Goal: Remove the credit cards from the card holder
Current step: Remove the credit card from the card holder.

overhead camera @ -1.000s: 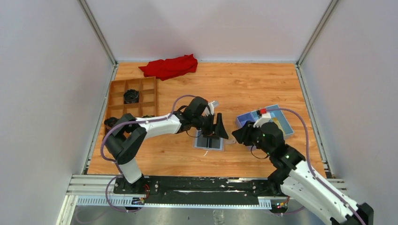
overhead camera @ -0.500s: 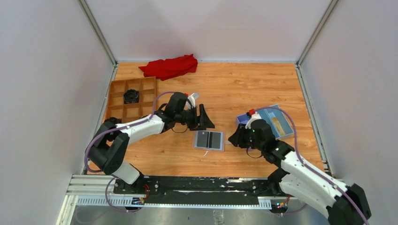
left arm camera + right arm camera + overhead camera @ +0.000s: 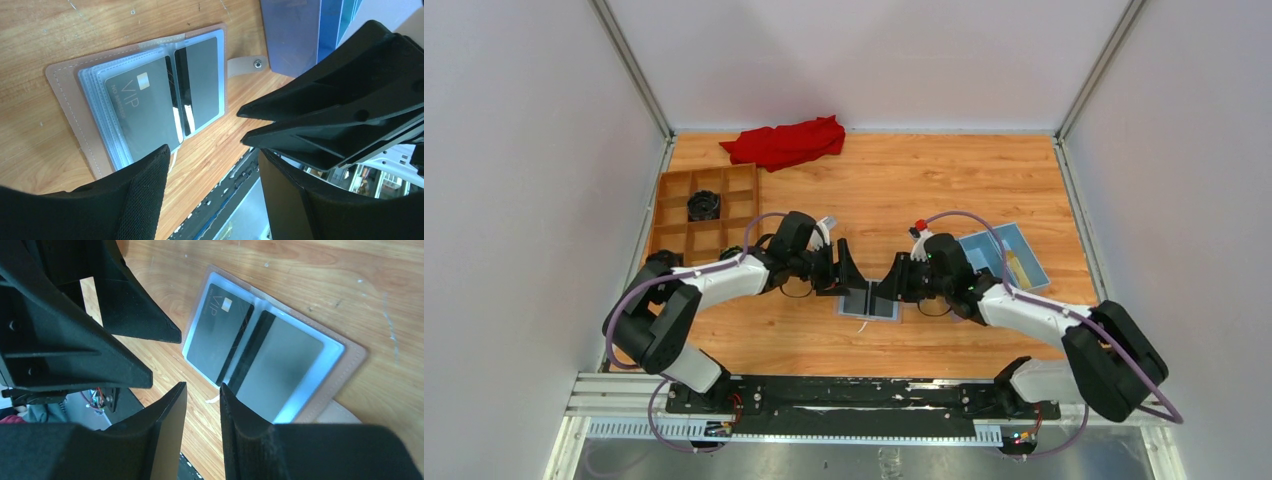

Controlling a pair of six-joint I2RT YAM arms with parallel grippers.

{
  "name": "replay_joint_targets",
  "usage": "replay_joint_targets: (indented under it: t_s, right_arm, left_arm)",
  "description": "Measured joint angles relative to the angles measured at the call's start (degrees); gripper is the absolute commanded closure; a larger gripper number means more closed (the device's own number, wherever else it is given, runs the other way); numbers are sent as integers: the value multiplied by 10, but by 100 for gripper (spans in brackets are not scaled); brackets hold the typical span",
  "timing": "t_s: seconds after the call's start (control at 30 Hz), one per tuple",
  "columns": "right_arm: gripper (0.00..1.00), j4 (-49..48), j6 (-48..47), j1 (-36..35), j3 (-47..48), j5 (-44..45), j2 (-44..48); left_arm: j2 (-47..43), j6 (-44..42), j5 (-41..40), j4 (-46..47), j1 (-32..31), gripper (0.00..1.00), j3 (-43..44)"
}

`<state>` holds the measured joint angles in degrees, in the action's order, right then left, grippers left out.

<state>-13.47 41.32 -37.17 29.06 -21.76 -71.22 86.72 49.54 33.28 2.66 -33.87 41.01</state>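
The card holder (image 3: pixel 870 300) lies open and flat on the table, tan-pink rim (image 3: pixel 62 90) around clear sleeves. Two dark credit cards sit in the sleeves: one marked VIP (image 3: pixel 145 112) (image 3: pixel 220 337), and one showing its stripe (image 3: pixel 202 82) (image 3: pixel 282 367). My left gripper (image 3: pixel 844 272) (image 3: pixel 214 150) hovers at the holder's left edge, open and empty. My right gripper (image 3: pixel 894 282) (image 3: pixel 202 385) hangs over the holder's right edge. Its jaws stand a narrow gap apart with nothing between them. The two grippers face each other across the holder.
A blue box (image 3: pixel 1004 255) (image 3: pixel 300 35) sits to the right of the holder. A brown compartment tray (image 3: pixel 704 210) with a black item stands at the left. A red cloth (image 3: pixel 784 142) lies at the back. The rail runs along the near edge.
My right arm swung left from the blue box to the holder's right edge, its jaws narrowing a little. My left gripper slid left off the holder to its left edge.
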Motion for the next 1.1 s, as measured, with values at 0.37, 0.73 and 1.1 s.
replay_joint_targets:
  t_s: [0.37, 0.73, 1.1]
  right_arm:
    - [65, -125, 59, -4, -1, -33, -107]
    - [66, -179, 86, -4, -31, -29, -147]
    - [67, -213, 94, -4, -46, -20, -166]
  left_arm:
    - [32, -6, 2, 6, 12, 33, 0]
    - [50, -11, 2, 7, 12, 33, 0]
    - [62, -11, 8, 33, 12, 33, -12]
